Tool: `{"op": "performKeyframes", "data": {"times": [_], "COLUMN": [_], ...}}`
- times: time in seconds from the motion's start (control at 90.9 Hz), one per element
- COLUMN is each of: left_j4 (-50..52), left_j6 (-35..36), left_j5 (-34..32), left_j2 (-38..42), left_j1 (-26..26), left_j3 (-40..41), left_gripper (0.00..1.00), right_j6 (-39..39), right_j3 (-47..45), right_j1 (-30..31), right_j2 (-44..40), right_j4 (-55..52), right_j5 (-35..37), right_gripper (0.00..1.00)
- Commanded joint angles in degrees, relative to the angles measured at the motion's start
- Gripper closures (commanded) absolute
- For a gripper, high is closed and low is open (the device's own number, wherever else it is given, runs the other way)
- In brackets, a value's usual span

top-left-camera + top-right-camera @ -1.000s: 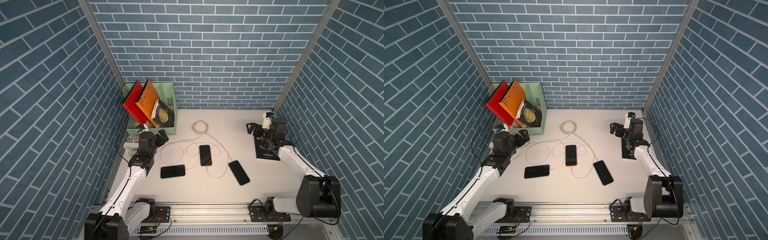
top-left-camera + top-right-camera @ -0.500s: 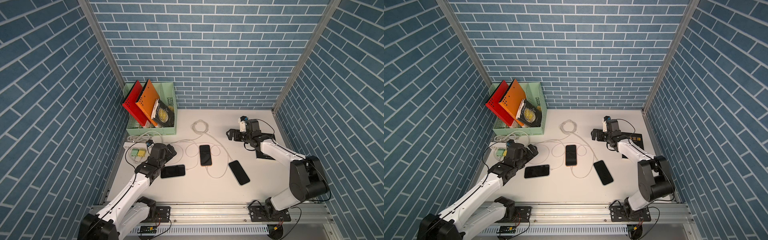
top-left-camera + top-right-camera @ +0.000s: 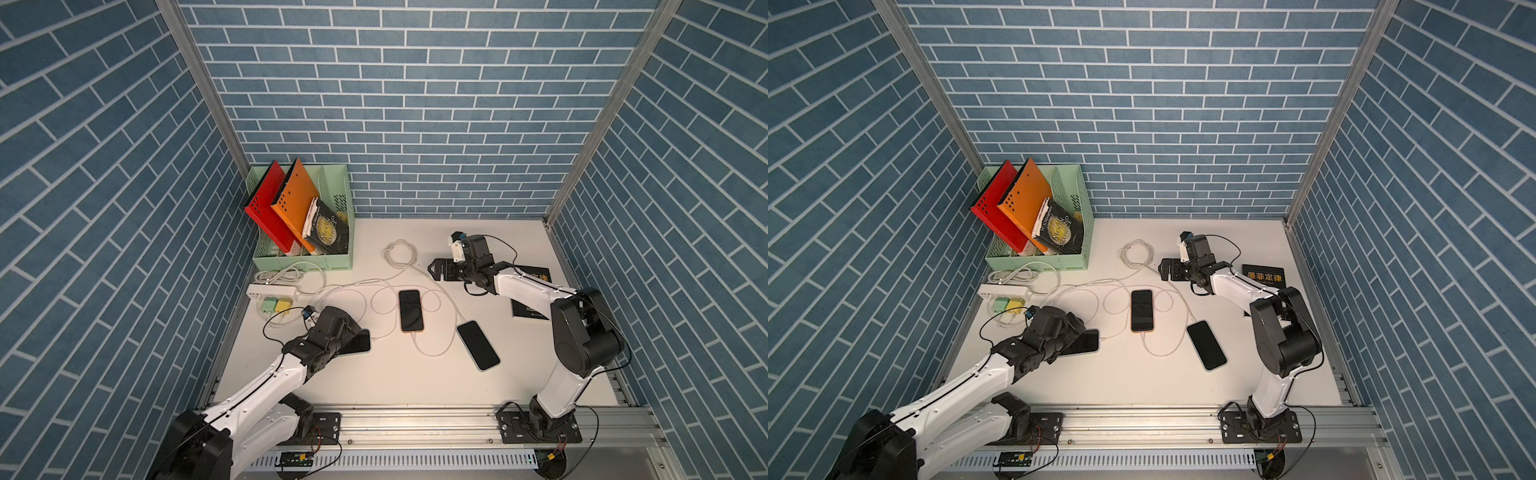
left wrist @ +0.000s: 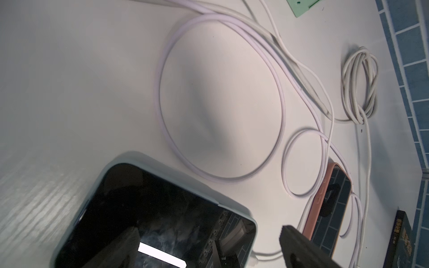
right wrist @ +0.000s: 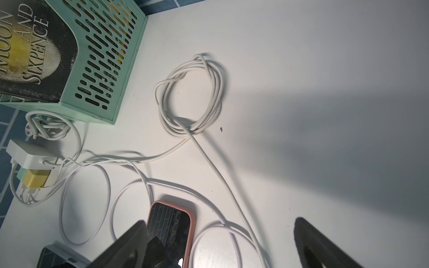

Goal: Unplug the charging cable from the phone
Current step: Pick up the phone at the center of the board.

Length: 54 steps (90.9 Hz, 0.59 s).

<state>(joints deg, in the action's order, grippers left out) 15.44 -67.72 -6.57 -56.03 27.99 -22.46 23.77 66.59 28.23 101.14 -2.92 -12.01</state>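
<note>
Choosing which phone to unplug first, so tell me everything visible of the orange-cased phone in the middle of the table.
The phone is a slim slab with a dark, unlit glass screen that mirrors the brick wall. Its salmon-orange case looks rubbery. It lies flat, screen up, on the white table, lengthwise toward the back wall. A white cable seems plugged into its near end, and cable loops lie along both long sides. Nothing else touches it.

Phones point(image 3: 410, 309) right of power strip point(image 3: 272, 291)
</note>
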Motion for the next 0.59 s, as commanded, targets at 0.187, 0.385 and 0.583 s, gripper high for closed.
{"op": "performKeyframes", "data": {"times": [0.187, 0.385, 0.583], "left_j4": [3.05, 6.91, 7.67], "left_j6": [-8.99, -11.28, -13.79], "left_j5": [0.32, -0.96, -1.01], "left_j2": [-1.55, -1.16, -0.42], "left_j1": [4.04, 6.25, 7.44], "left_j3": [0.00, -1.45, -1.69], "left_gripper": [0.00, 0.00, 0.00], "right_j6": [0.15, -0.47, -0.56], "right_j3": [1.44, 1.36, 0.45], "right_j1": [0.77, 0.77, 0.80], "right_j2": [1.14, 1.57, 1.78], "right_j4": [-2.44, -2.62, -2.21], "right_j5": [-0.50, -0.47, -0.80], "right_gripper": [0.01, 0.00, 0.00]}}
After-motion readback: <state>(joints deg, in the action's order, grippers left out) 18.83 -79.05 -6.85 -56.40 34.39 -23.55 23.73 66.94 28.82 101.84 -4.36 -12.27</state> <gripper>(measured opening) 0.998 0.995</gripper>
